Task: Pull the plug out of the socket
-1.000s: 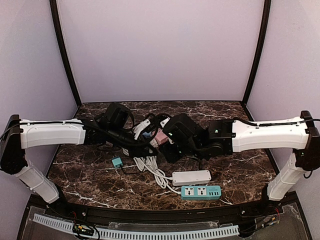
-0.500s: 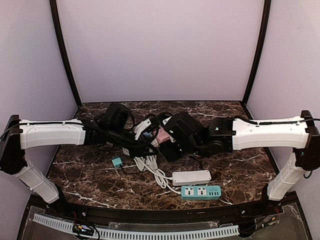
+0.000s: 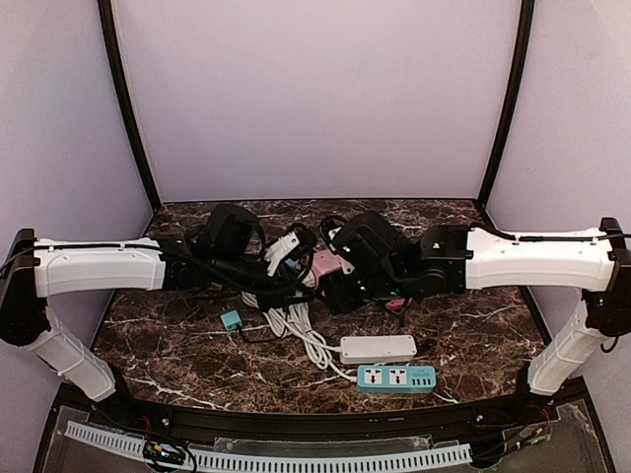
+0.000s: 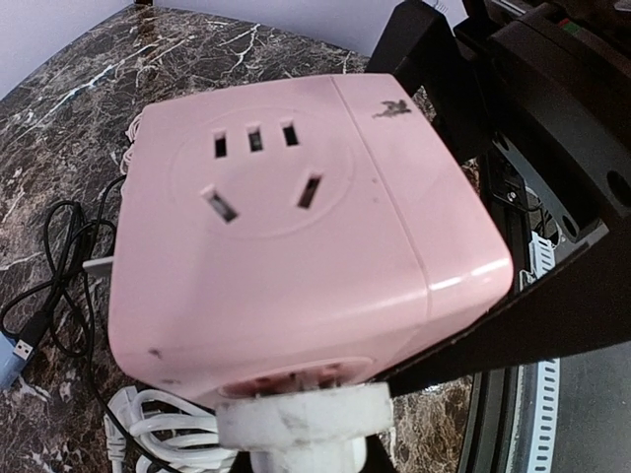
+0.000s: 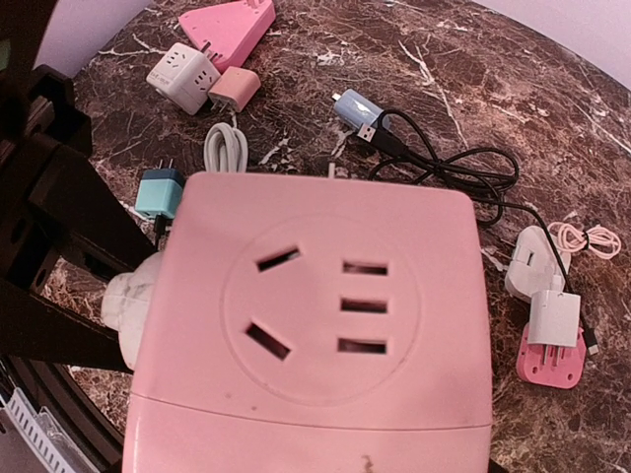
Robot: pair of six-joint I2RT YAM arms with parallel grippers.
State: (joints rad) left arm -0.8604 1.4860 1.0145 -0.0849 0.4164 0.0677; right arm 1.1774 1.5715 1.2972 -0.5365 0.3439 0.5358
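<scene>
The smooth pink plastic cube socket (image 4: 296, 246) hangs above the dark brown marble-patterned tabletop (image 3: 177, 325), clamped between the jaws of the right gripper (image 3: 335, 278). The round white plastic plug (image 4: 301, 414) appears seated in the cube face that points towards the left gripper (image 3: 292, 270), whose jaws are closed on that plug. The main danger, as I judge it, is slip. The cube's sides are glossy with rounded edges, so a hard pull could slide it out of the right jaws instead of freeing the plug. A pull off the line of the pins would likely bind them in their slots. The plug body is short, scuffed and cylindrical, giving the left jaws little to bite on. Below both jaws, the coiled white rubbery cable (image 3: 296, 325) could snag or drag as the arms part.
</scene>
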